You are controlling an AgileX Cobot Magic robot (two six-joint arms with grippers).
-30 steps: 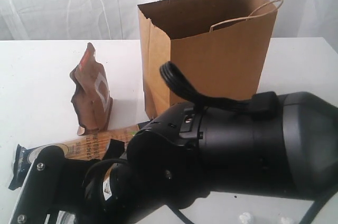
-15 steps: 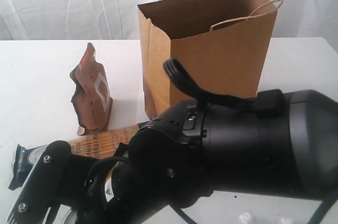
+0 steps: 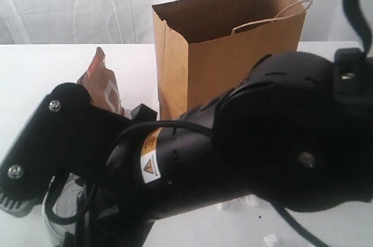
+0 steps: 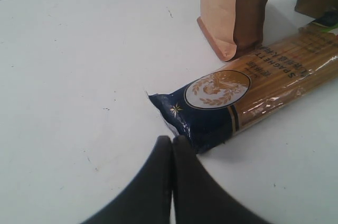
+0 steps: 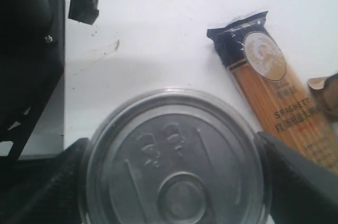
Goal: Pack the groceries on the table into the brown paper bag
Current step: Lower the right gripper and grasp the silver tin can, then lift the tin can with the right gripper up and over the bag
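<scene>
Spaghetti packet (image 4: 253, 97) flat on table (image 4: 79, 76), dark end toward left tool (image 4: 171, 138).

Glossy black arm (image 3: 280, 142) with silver screws (image 3: 54, 105), a yellow warning sticker (image 3: 150, 162) and a looping black cable (image 3: 355, 2).

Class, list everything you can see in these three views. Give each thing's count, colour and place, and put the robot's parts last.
table: one, white, under everything.
brown paper bag: one, brown, upright and open, towards the back of the table.
brown pouch: one, brown, standing left of the bag in the exterior view.
spaghetti packet: one, golden with a dark blue end, lying flat beside the pouch.
silver pull-tab can: one, silver, between the right gripper's fingers.
crumbs: a few, white, near the table's front edge.
curtain: one, white, behind the table.
left gripper: one, black, shut, tips near the packet's dark end.
right gripper: one, black, closed on the can.
</scene>
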